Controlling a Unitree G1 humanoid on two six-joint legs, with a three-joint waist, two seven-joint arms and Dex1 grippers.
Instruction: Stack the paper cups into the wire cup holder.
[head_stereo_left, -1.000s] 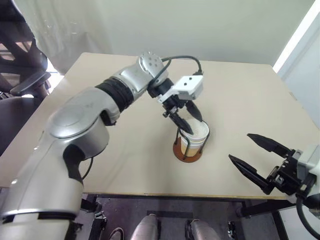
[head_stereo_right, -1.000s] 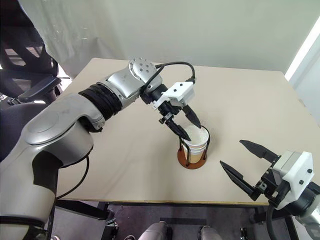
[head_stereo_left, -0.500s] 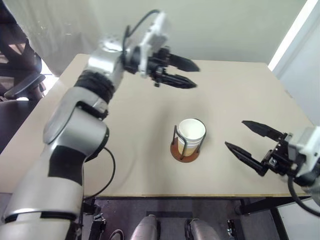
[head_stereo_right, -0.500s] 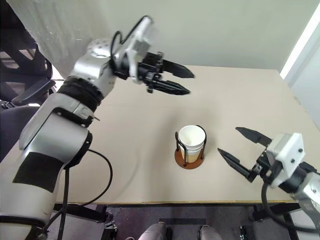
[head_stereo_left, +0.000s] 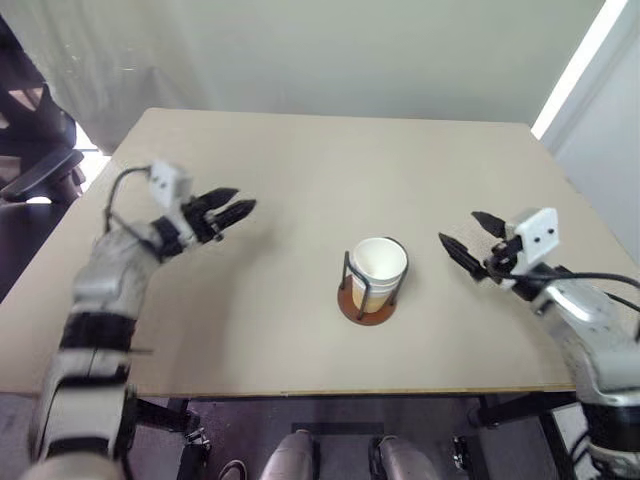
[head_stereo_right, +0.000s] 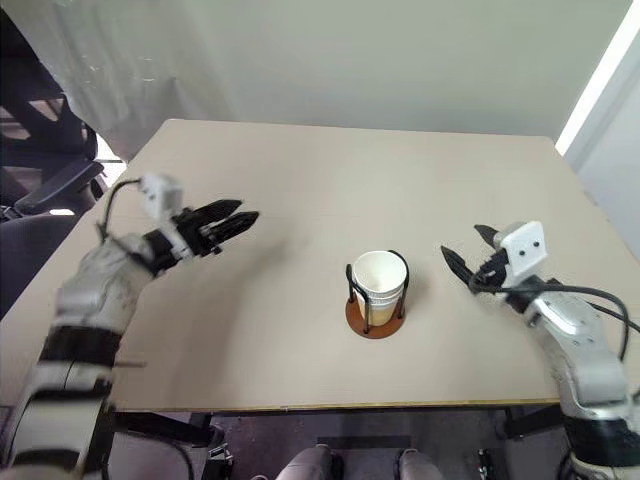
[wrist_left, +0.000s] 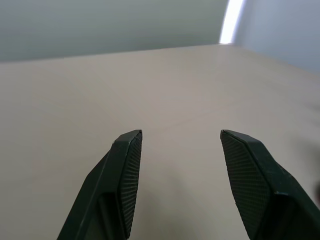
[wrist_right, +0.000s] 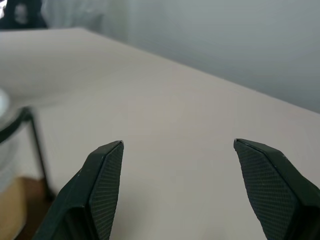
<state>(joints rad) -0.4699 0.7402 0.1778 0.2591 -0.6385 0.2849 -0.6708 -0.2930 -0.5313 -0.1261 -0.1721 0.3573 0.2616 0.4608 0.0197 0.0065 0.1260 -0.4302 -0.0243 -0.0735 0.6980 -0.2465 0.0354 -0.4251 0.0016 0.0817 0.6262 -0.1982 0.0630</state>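
Paper cups (head_stereo_left: 378, 272) nested one inside another in the wire cup holder (head_stereo_left: 367, 300), near the middle of the beige table (head_stereo_left: 300, 160), a little toward its near edge. Topmost white rim and white inside facing up; tan-yellow side showing lower down between the wires. Exact count of cups in the stack hard to tell from above. Reddish-brown disc base flat on the tabletop, thin black wire loops upright around the stack and reaching about to the top rim.

Left gripper (head_stereo_left: 238, 206) well apart from the holder on the left side of the table, held above the surface, black fingers pointing toward the middle. Fingers parted with a plain gap and nothing between them; in the left wrist view both textured pads (wrist_left: 131, 175) standing apart over bare tabletop.

Right gripper (head_stereo_left: 466, 236) near the holder on the right, not touching it, fingers pointing toward the cups. Fingers spread wide and empty; in the right wrist view one black wire (wrist_right: 35, 145) of the holder, a slice of its brown base and the white curve of a cup rim visible beside one finger, with bare table between the two pads (wrist_right: 107, 190).

Dark office chair (head_stereo_left: 35, 130) beyond the table's left edge, pale wall behind.
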